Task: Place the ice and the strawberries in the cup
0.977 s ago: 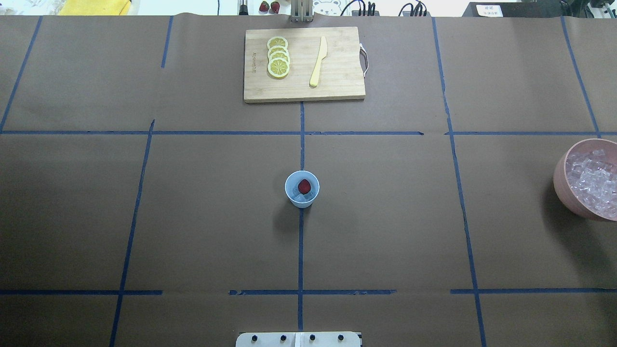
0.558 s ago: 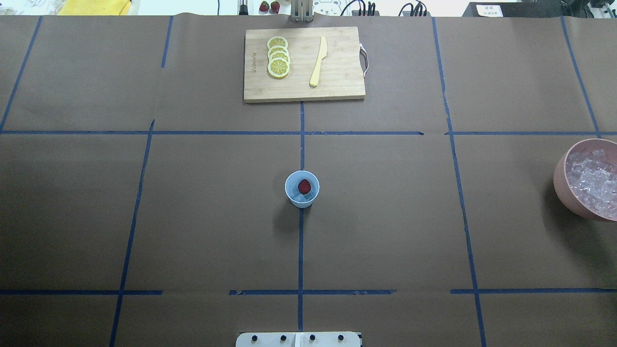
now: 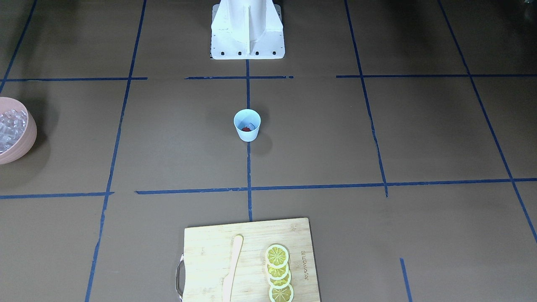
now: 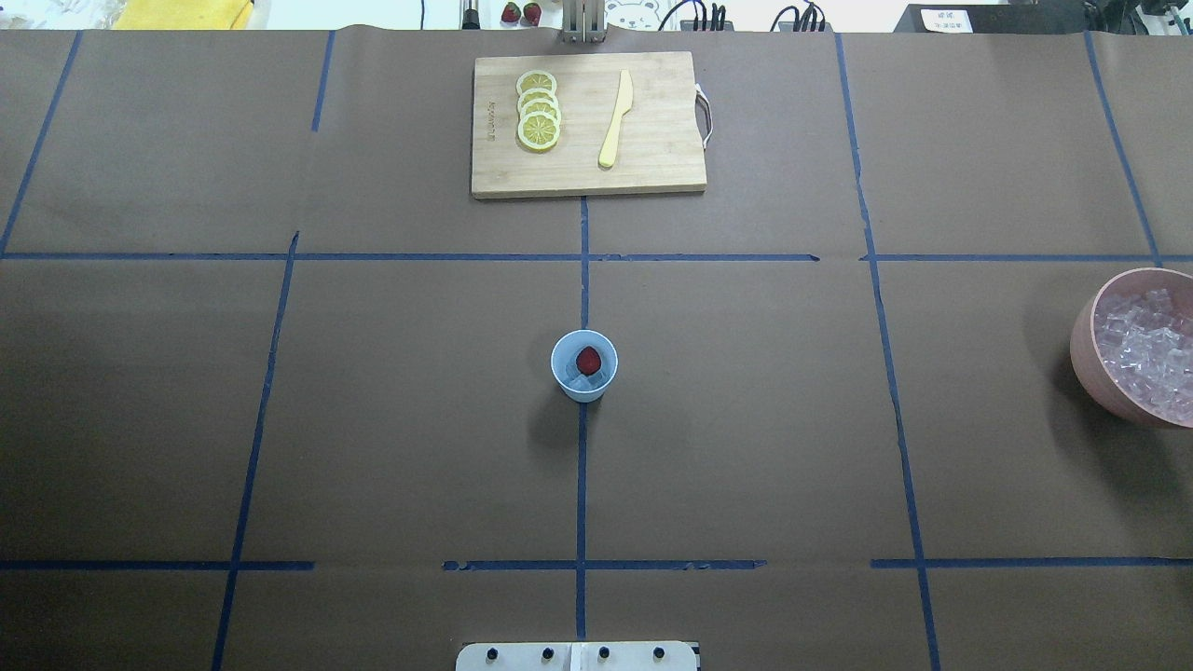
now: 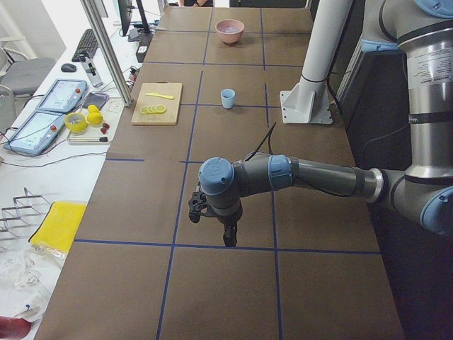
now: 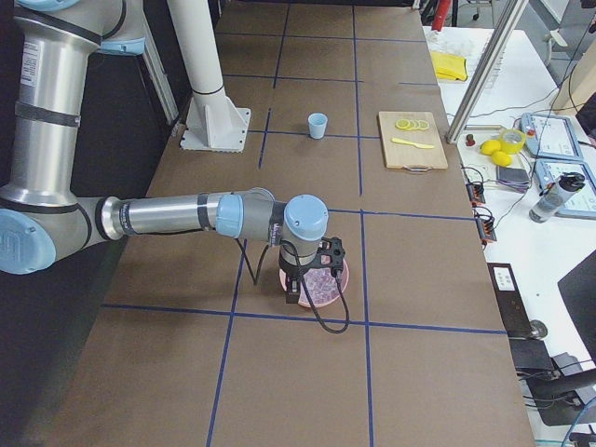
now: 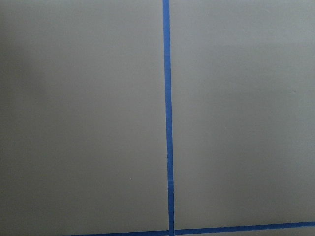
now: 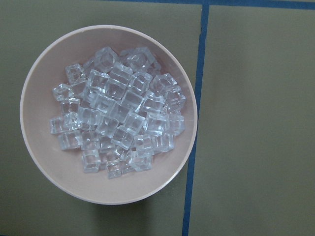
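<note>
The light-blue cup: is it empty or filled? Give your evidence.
Filled: the upright cup holds a red strawberry and clear ice cubes.

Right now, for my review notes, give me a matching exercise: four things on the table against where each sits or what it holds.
1 strawberry
2 lemon slices
3 pink bowl
4 cup

A heaped with ice
B overlapping row on the cutting board
C inside the cup
D standing on a blue tape line

Pairs: 1-C, 2-B, 3-A, 4-D
</note>
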{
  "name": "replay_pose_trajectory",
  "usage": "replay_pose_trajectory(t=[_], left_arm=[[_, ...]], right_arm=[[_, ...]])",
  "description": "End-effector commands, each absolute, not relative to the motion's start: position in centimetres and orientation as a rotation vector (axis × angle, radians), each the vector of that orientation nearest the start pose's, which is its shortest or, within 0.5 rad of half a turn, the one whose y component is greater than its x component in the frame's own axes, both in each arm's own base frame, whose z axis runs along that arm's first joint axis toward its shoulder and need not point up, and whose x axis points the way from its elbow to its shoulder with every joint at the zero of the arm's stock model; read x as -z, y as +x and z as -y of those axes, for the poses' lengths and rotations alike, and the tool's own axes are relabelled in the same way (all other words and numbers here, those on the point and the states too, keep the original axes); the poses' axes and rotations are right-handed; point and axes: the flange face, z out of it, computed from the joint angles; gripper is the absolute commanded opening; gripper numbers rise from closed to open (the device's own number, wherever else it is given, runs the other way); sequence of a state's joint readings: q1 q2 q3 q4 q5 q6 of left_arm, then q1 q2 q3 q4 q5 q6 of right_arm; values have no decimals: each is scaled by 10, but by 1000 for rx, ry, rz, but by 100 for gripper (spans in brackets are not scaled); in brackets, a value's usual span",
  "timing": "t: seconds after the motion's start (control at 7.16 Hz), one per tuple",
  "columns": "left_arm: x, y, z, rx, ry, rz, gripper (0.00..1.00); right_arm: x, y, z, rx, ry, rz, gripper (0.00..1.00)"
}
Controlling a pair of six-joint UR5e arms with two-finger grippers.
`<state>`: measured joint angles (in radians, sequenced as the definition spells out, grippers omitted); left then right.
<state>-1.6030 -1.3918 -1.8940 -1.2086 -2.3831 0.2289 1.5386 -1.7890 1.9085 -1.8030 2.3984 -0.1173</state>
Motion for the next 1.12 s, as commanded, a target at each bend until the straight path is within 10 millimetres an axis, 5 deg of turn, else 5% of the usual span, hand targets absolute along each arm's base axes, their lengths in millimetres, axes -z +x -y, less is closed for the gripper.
replay_pose_trajectory(t=[0.0, 0.98], left_arm=[[-617, -74, 388, -100, -100, -821, 100], [-612, -74, 396, -64, -22, -808, 100]], right_arm=[[-603, 51, 390, 102, -32, 828, 100], [-603, 54, 397, 124, 28, 770, 100]])
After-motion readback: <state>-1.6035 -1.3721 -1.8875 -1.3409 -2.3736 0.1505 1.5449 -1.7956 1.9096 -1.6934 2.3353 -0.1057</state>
